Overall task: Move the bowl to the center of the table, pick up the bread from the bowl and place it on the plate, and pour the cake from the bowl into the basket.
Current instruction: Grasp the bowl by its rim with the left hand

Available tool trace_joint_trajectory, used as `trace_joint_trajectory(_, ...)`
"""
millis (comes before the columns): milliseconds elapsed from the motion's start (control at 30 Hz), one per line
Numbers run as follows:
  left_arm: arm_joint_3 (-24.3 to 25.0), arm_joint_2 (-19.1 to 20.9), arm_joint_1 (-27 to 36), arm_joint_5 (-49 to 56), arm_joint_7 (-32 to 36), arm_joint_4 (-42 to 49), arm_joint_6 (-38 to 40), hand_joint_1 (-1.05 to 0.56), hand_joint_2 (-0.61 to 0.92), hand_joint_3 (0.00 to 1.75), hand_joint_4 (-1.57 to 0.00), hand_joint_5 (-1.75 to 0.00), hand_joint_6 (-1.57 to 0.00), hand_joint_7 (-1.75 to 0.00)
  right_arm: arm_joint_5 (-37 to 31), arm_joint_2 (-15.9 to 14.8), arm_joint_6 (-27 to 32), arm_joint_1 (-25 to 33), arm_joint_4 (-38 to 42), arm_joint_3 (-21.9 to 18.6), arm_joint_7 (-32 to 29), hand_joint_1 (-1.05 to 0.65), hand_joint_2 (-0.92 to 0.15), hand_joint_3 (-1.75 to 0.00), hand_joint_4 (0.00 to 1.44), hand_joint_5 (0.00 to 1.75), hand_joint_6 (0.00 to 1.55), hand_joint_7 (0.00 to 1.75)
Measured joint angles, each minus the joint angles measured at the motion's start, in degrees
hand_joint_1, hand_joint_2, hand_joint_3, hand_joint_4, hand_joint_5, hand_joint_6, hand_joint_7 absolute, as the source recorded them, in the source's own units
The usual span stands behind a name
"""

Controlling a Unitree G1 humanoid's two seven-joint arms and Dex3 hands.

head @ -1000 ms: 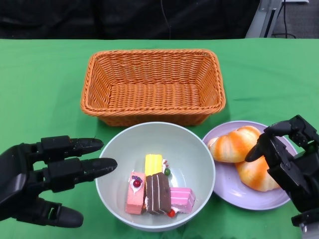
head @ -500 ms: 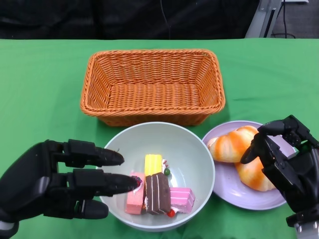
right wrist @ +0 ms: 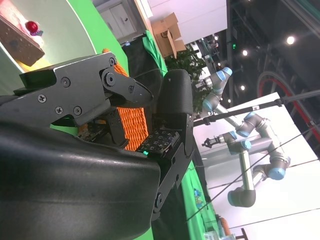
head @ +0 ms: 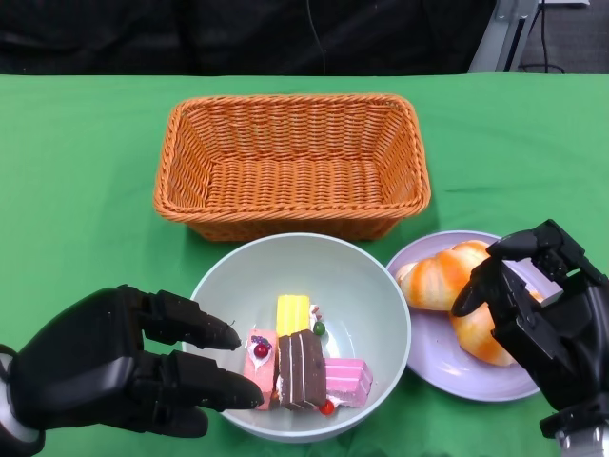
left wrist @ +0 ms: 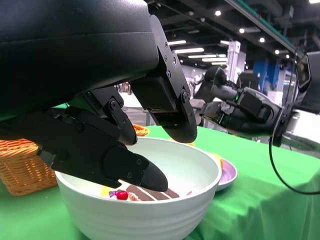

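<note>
On green table [head: 86, 181], left hand [head: 114, 367] now nearer, fingers over bowl [head: 366, 286] rim.

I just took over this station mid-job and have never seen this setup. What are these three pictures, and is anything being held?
It is a humanoid robot at a green table. The head view looks down from its head; the other two come from cameras behind each wrist. Its black left hand reaches over the rim of the bowl, which holds cake pieces. The right hand hovers over the bread on the purple plate. A wicker basket sits behind. Neither hand holds anything.
</note>
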Motion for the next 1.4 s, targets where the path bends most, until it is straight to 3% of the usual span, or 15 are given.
trace_joint_trajectory(267,-2.22,0.57,1.55,6.48,4.97,-6.64,6.87,-0.45,0.79,0.00,-0.94,-0.01,-0.92,0.00,-0.03,0.64,0.34,0.63,-1.83,0.29,-0.68,-0.08,-0.77,-0.74,0.73,1.63,0.70,1.16)
trace_joint_trajectory(533,-11.21,2.89,3.73,10.37,10.73,-12.45,17.50,-0.46,0.81,0.01,-0.95,-0.01,-0.91,-0.01,-1.95,1.28,-0.14,1.14,-2.00,0.64,-1.55,-0.08,-0.75,-0.77,0.74,1.63,0.71,1.17)
trace_joint_trajectory(800,-19.47,6.87,3.86,9.19,10.73,-14.91,23.96,-0.47,0.81,0.01,-0.98,-0.02,-0.97,-0.02,-2.29,1.93,-1.96,1.13,-1.70,0.56,-1.53,-0.11,-0.73,-0.77,0.75,1.62,0.72,1.18)
trace_joint_trajectory(1133,-24.55,10.89,5.58,5.61,7.99,-19.23,31.67,-0.48,0.83,0.01,-0.96,0.00,-0.97,0.00,-3.05,2.12,-3.13,1.14,-1.46,0.65,-1.53,-0.11,-0.74,-0.76,0.74,1.65,0.70,1.22)
trace_joint_trajectory(1400,-27.49,10.53,7.06,4.78,6.87,-21.93,38.91,-0.46,0.81,0.00,-0.98,-0.01,-0.94,0.00,-3.79,2.54,-3.50,1.14,-1.45,0.65,-1.74,-0.10,-0.73,-0.76,0.74,1.65,0.71,1.23)
